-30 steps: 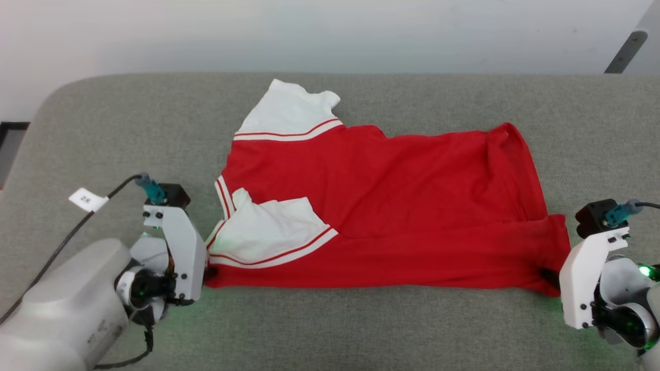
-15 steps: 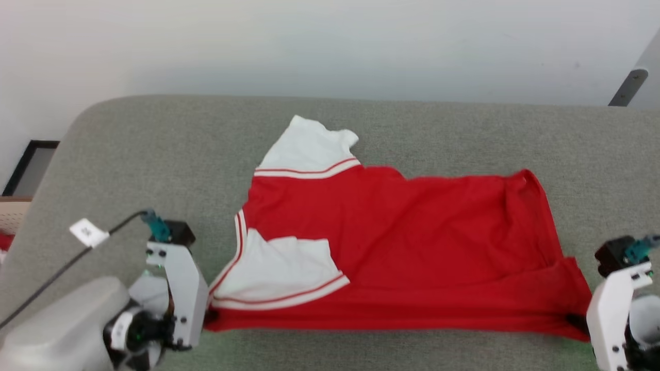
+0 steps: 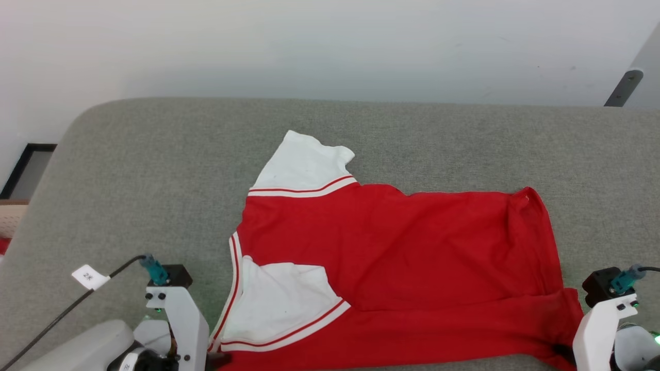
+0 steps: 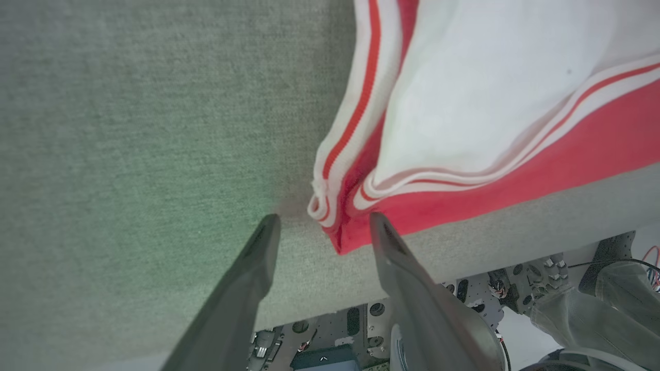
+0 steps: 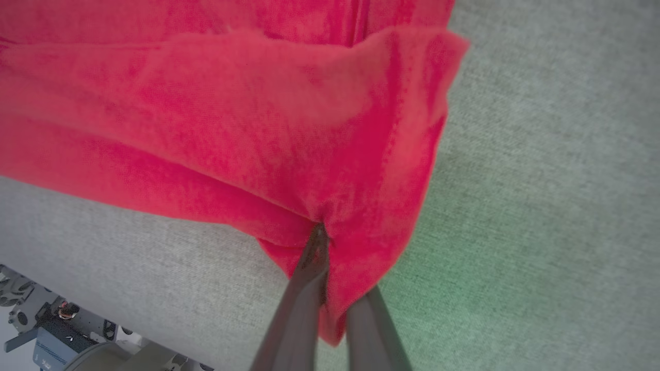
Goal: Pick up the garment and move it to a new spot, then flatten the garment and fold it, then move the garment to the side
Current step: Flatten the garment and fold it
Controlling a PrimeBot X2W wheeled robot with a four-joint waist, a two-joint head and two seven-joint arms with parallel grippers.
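Position: the garment (image 3: 392,247) lies spread crosswise on the grey, coarse-woven surface (image 3: 154,170), close to its front edge.

Material: the body is soft red knit, lightly creased, and its near long edge is folded over in a band. There are two short white sleeves, each bordered with red-and-white striped trim. One points toward the far side. The other lies folded onto the red body at the robot's left. The far-left corner of the surface is rounded.

Left gripper (image 4: 323,219): jaws well apart. The bunched striped corner of the garment lies between the tips, not clamped.

Right gripper (image 5: 319,237): jaws pressed together, pinching a fold of red cloth at the hem corner. The cloth puckers around the tips.
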